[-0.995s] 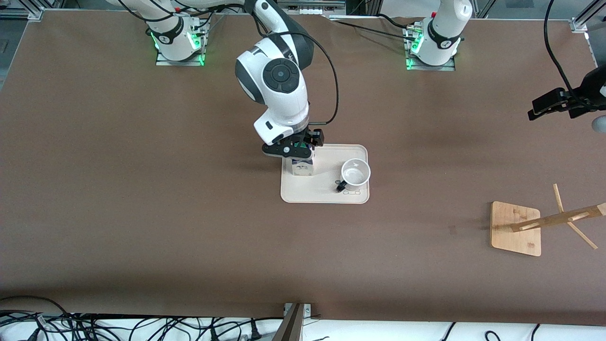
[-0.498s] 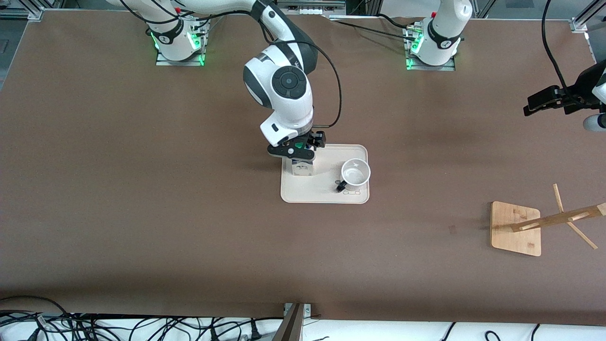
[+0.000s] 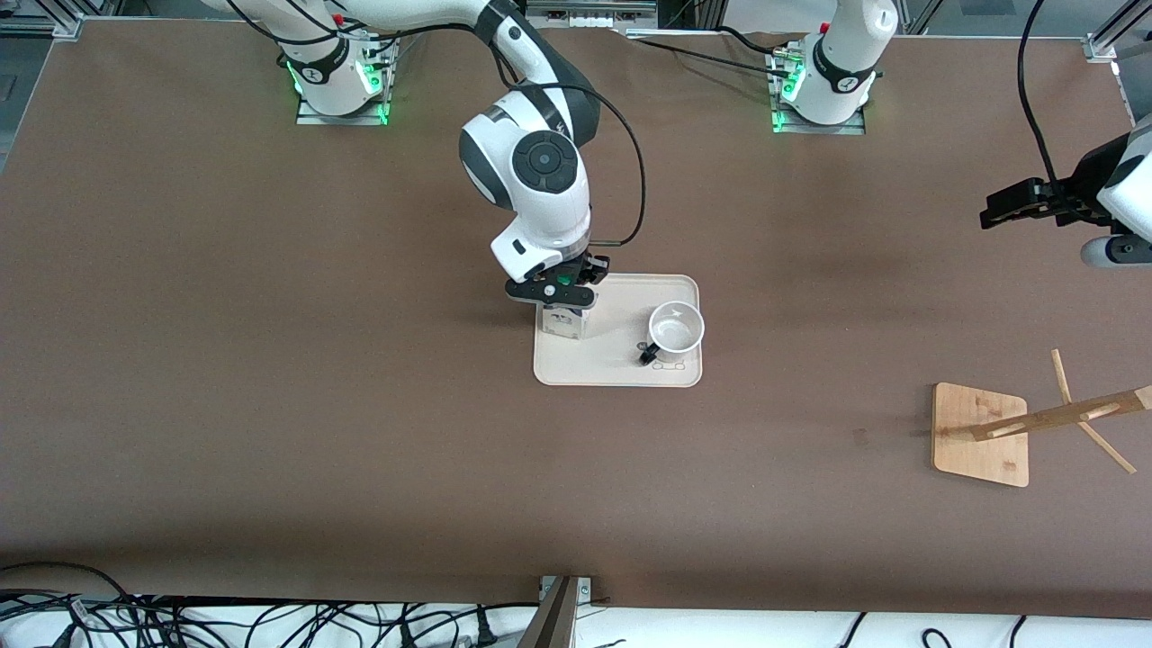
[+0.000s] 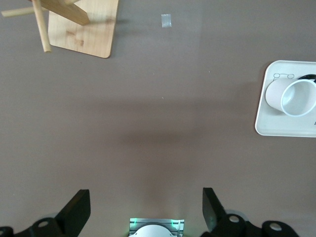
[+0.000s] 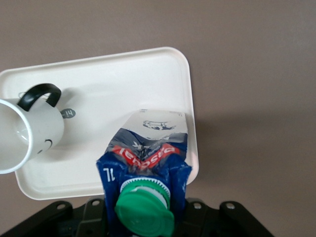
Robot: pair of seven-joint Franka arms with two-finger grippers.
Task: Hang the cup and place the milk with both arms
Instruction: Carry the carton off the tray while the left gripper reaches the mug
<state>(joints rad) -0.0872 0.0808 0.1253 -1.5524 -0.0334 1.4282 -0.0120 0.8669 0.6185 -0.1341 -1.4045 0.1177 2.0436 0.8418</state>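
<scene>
Your right gripper stands closed on the milk, its jaws pinching the carton's dark blue gable just under the green cap, as the right wrist view shows. The carton stands upright, long axis vertical, at the corner of the cream tray toward the right arm's end of the table, so any lift should go straight up along that axis. Beside it on the same tray, toward the left arm's end, sits the cup, mouth up, its black handle pointing toward the front camera. Your left gripper waits with jaws spread wide and empty, high over the table's edge at its own end, well apart from the tray. The wooden rack stands near that same end, nearer the front camera than the tray, making the left arm the likelier one for the cup.
</scene>
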